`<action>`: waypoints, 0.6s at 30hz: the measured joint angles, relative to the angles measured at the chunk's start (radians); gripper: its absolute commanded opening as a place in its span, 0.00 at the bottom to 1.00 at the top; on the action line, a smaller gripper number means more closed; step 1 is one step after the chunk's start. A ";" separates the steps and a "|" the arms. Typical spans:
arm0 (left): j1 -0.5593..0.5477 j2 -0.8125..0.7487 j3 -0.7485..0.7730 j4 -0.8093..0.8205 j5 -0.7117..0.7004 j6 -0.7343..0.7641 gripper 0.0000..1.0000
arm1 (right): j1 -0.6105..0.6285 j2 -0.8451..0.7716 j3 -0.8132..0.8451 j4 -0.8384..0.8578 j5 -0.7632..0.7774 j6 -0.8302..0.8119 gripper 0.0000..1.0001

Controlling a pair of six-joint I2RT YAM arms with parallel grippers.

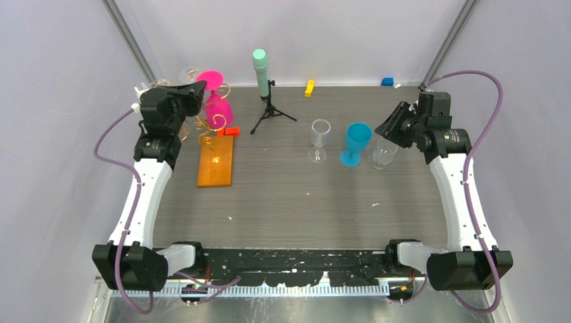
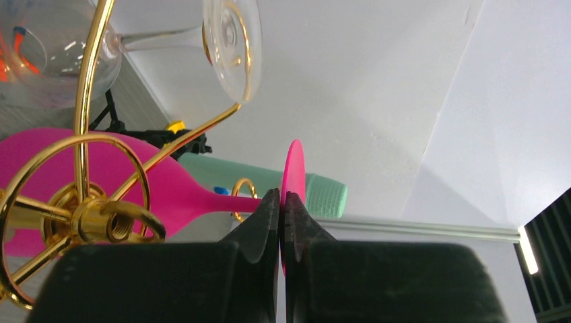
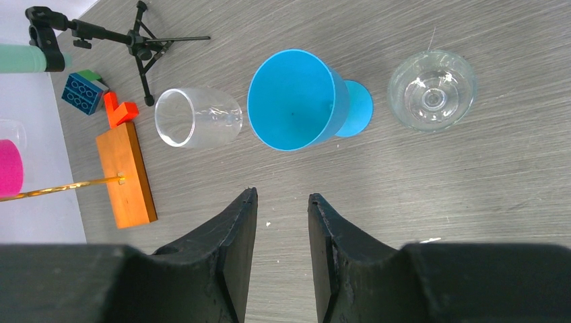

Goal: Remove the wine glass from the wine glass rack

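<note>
From above, your left tool sits by the bench's far-left corner, close to the walls, at the top of the wine glass rack, where the pink wine glass hangs. A black tripod stands just right of the rack, and the middle of the bench is open. On the left wrist view the tool is pinched onto the pink glass's foot disc, with a gold scroll arm and a hanging clear glass crowding the left side. On the right wrist view your right tool is parted, holding nothing, above bare bench. A blue goblet stands ahead between two clear glasses, both upright.
</note>
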 measured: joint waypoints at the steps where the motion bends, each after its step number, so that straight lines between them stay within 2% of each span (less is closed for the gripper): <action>1: 0.000 0.000 -0.004 0.014 -0.012 -0.006 0.00 | 0.000 0.000 -0.002 0.001 0.000 0.000 0.39; 13: 0.001 0.059 -0.006 0.137 -0.069 -0.023 0.00 | 0.000 -0.006 -0.007 0.001 0.000 0.000 0.40; 18: 0.001 0.140 0.001 0.243 -0.022 -0.055 0.00 | 0.000 -0.006 -0.007 0.001 -0.001 0.000 0.51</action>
